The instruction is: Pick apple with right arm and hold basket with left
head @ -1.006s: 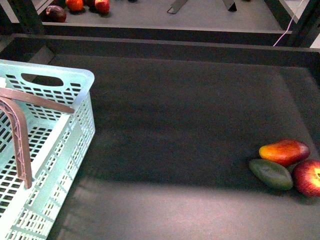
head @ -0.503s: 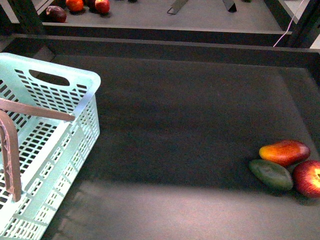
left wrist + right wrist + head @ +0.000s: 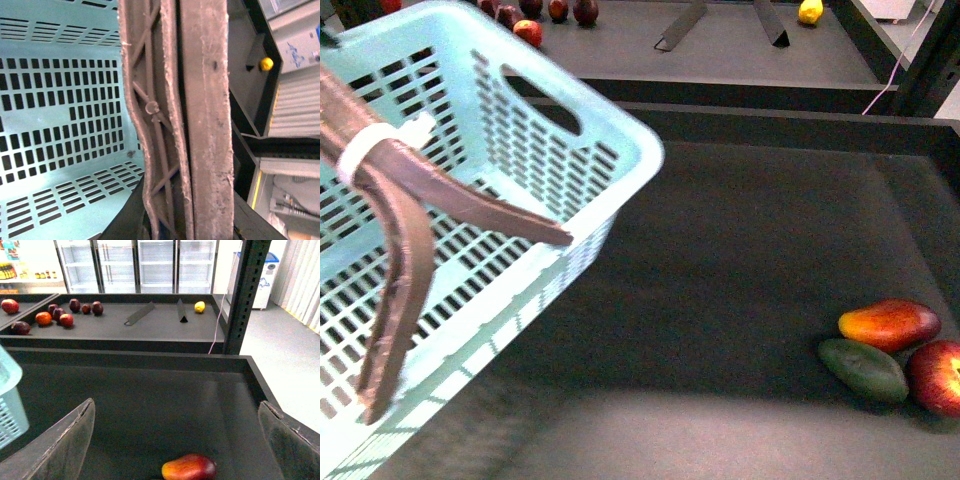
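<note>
The apple (image 3: pixel 940 378), red with a yellow blush, lies at the far right edge of the dark table, touching the green fruit. It does not show in the right wrist view. The pale aqua basket (image 3: pixel 620 140) hangs lifted and tilted at the left, its brown ribbed handle (image 3: pixel 410 180) bound with a white zip tie (image 3: pixel 368 148). My left gripper (image 3: pixel 185 220) is shut on the handle (image 3: pixel 200 125), above the basket's slotted floor (image 3: pixel 60 125). My right gripper (image 3: pixel 180 440) is open and empty, its fingers (image 3: pixel 70 440) spread wide above the mango (image 3: pixel 190 468).
A red-orange mango (image 3: pixel 888 324) and a dark green oval fruit (image 3: pixel 863 369) lie beside the apple. The table has a raised back wall (image 3: pixel 770 110). Behind it a shelf holds several fruits (image 3: pixel 530 30) and a lemon (image 3: pixel 810 10). A dark post (image 3: pixel 245 295) stands at the right.
The basket has risen and tilted, swinging right and closer to the camera, and its handle now crosses the view. The three fruits have not moved.
</note>
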